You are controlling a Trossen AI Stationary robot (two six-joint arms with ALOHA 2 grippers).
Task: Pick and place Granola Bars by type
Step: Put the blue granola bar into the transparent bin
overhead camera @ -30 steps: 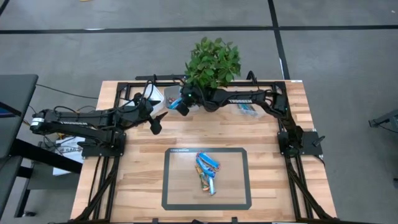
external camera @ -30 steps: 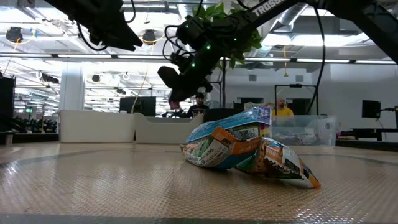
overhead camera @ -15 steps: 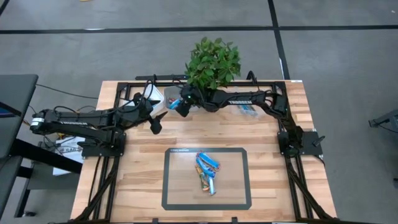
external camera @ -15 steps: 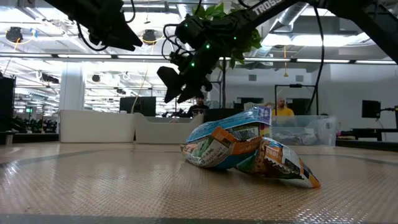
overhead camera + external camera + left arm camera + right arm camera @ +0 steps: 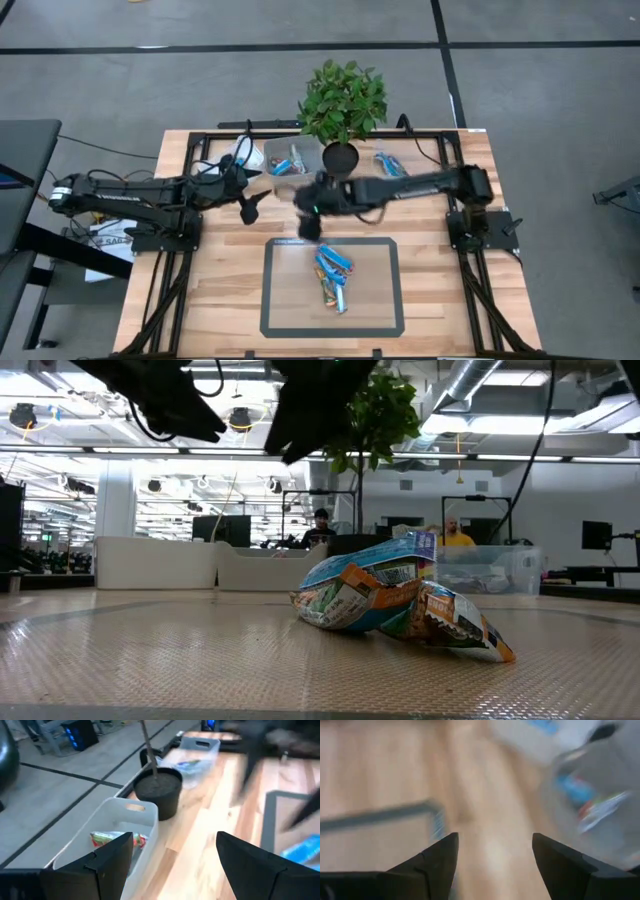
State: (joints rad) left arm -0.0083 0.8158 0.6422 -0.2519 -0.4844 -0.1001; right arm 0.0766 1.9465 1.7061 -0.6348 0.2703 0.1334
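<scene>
- Granola Bars (image 5: 333,275) lie in a small heap on the dark-framed mat (image 5: 380,325), blue and orange-tan wrappers overlapping; in the low view the heap (image 5: 395,605) rests on the mat's textured surface.
- More bars sit in the translucent tub (image 5: 284,158) just left of the potted plant (image 5: 342,98); the left wrist view shows a red-and-green wrapper inside a white tub (image 5: 125,822) beside the plant's dark pot (image 5: 159,790).
- A second tub (image 5: 392,163) with blue wrappers in it stands just right of the plant.
- Right gripper (image 5: 309,226) hangs above the table between the plant and the mat's far edge, blurred in the high view; its arm reaches across from the right side of the table. Its two dark fingers (image 5: 432,862) stand wide apart with nothing between them.
- Left gripper (image 5: 250,204) is to the left of the plant, near the first tub, above bare wood. Its fingers (image 5: 107,862) are also spread wide and hold nothing.
- Behind the table, in the low view, people (image 5: 320,525) sit in the room beyond.
</scene>
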